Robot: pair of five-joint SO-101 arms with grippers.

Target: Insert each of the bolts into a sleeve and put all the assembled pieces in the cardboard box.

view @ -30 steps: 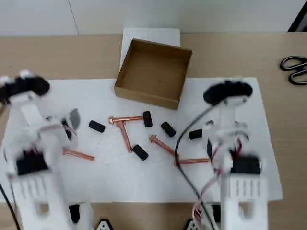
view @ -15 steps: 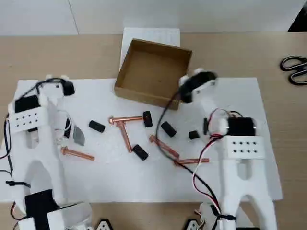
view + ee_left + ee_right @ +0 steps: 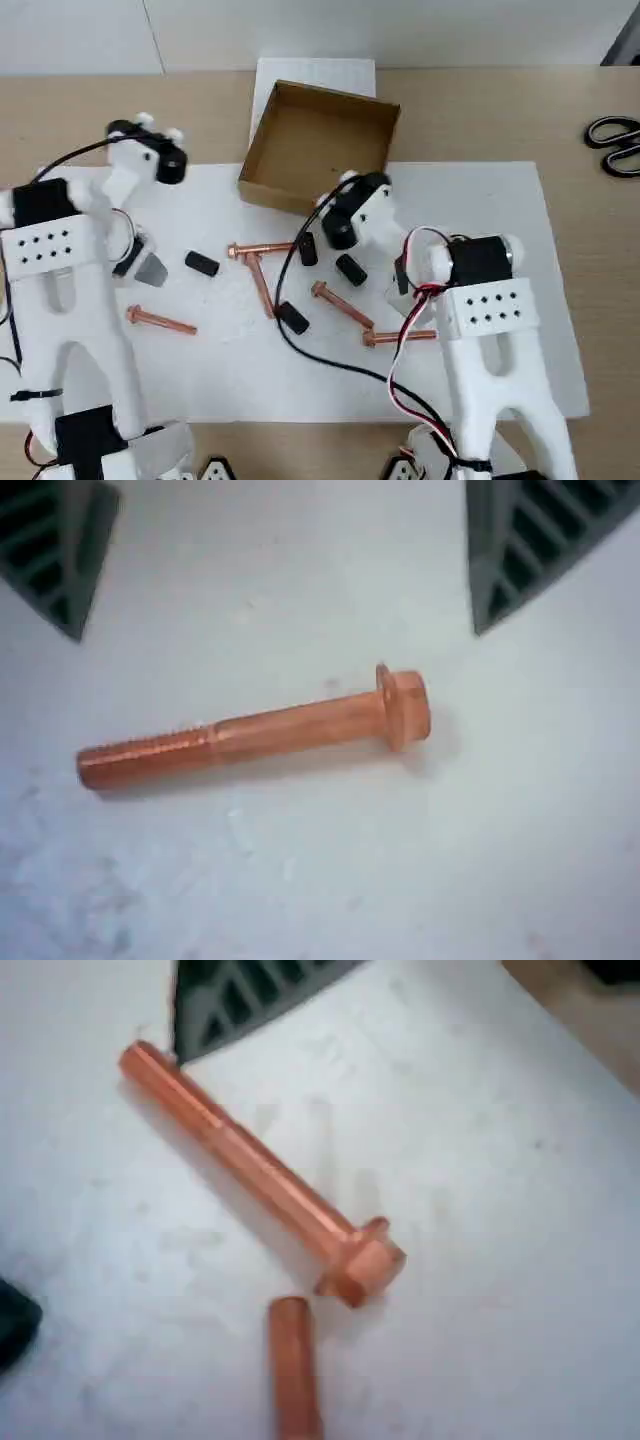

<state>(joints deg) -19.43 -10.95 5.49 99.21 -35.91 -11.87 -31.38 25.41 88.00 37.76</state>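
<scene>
white mat (image 3: 250,380) on wooden table (image 3: 480,110), left gripper (image 3: 278,630) spread wide over copper bolt (image 3: 250,730), right gripper (image 3: 230,1000) state unclear

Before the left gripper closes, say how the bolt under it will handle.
The bolt looks solid metal, so probably stiff and heavy for its size. Its round shank lies flat on the mat, so a nudge may roll it in an arc around the wider head.
</scene>
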